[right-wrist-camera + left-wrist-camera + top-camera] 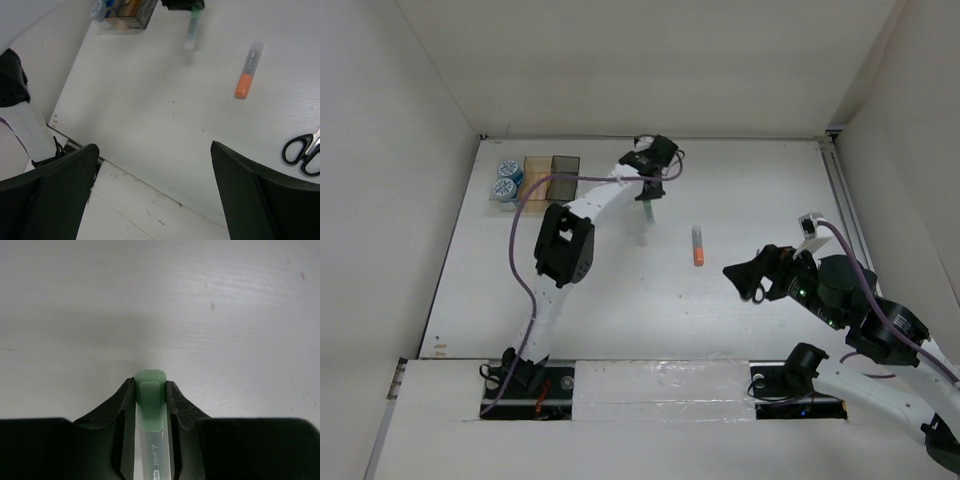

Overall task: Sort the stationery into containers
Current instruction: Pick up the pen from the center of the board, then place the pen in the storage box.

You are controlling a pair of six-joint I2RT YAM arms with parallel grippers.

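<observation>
1. your left fingers [126, 407] are clamped on the green marker [150, 395], one on each side of its green cap. the green cap pokes out just past the tips.
2. in the top view that marker hangs from the left arm over the table [620, 310], a little toward 12 o'clock from the table's centre. you cannot tell whether its lower end touches the surface.
3. your right fingers [55, 195] are spread wide apart with nothing between them. they sit toward 4 o'clock from the table's centre.
4. the orange marker [698, 246] lies flat just to the 3 o'clock side of centre. it runs along the 12-to-6 line with its orange end toward 6 o'clock, well apart from both sets of fingers.
5. the scissors [301, 149] lie flat on the table at the 3 o'clock edge of the right wrist view, black handle loops showing, near your right fingers.
6. the three joined bins stand in the table's 10 o'clock corner. from 9 toward 3 o'clock they are the clear bin [520, 198], the amber bin [537, 178] and the dark grey bin [563, 177].
7. the two blue-and-white rolls [508, 168] sit in the clear bin, one at its 12 o'clock end and the other at its 6 o'clock end.
</observation>
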